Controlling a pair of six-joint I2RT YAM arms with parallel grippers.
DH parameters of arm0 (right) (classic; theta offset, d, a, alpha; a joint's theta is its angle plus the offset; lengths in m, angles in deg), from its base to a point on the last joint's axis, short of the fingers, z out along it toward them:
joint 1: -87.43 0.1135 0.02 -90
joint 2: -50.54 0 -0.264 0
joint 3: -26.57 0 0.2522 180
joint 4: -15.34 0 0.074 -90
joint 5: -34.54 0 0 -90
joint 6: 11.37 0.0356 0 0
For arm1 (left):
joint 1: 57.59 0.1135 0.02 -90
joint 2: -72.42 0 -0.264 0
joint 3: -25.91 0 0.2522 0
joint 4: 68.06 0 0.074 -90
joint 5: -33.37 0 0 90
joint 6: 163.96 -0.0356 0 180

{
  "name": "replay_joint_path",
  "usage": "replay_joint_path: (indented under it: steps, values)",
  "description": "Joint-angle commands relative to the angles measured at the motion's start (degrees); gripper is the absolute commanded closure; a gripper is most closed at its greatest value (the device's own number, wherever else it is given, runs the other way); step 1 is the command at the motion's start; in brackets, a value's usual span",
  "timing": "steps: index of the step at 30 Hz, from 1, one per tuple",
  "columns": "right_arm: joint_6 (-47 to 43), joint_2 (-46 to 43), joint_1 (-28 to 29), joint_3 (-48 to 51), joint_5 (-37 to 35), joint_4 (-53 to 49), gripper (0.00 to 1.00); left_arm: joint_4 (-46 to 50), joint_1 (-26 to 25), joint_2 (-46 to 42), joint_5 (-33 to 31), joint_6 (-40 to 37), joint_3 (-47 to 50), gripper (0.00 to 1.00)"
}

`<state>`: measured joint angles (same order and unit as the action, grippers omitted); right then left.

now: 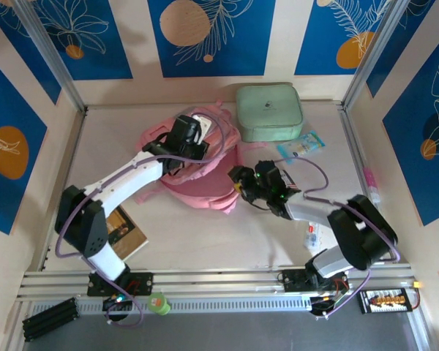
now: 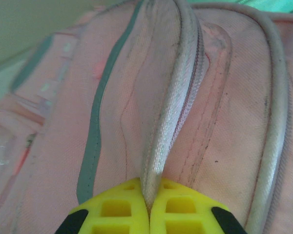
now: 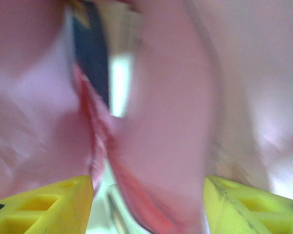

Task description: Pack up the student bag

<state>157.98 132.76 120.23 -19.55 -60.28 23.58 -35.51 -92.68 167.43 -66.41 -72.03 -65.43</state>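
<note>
Book (image 1: 124, 232) lay flat on the table (image 1: 227, 241) at the left, near the arm's base. Further in, the left gripper (image 2: 149, 201) was clamped tight on a raised seam (image 2: 166, 112) beside the zipper (image 2: 193, 83) of the pink bag (image 1: 197, 186), which lay mid-table. At the bag's right edge the right gripper (image 3: 149, 202) stood with jaws wide apart, blurred pink fabric between them, nothing pinched. A mint case (image 1: 269, 111) sat just beside the bag's far corner
</note>
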Motion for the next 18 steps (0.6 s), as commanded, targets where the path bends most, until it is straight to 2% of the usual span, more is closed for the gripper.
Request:
replay_joint_path:
  steps: [1, 3, 7, 10, 14, 18]
  values:
    - [-8.05, -6.28, -0.98, 2.52, -9.05, -11.52, 0.36, -5.95, 0.66, 4.29, 5.74, 1.84, -3.06, 0.91]
    - [-11.05, -10.64, -0.94, 2.92, -12.04, -15.64, 0.34, -6.22, 0.69, 5.43, 6.79, 2.60, -3.20, 0.88]
    - [-17.93, -18.10, -0.96, 1.55, -17.17, -23.39, 0.28, -7.53, 1.03, 3.61, 8.74, 5.60, -0.59, 0.58]
    - [-23.21, -20.99, -1.77, -1.03, -18.24, -27.17, 0.22, -7.92, 2.10, -0.78, 9.27, 9.83, 3.30, 0.45]
    - [-28.44, -21.35, -3.86, -4.57, -15.09, -28.00, 0.18, -8.03, 4.80, -9.13, 6.91, 17.49, 11.66, 0.29]
    - [-31.92, -18.60, -5.97, -8.02, -6.64, -26.41, 0.18, -6.32, 9.36, -18.76, 5.16, 26.08, 21.25, 0.27]
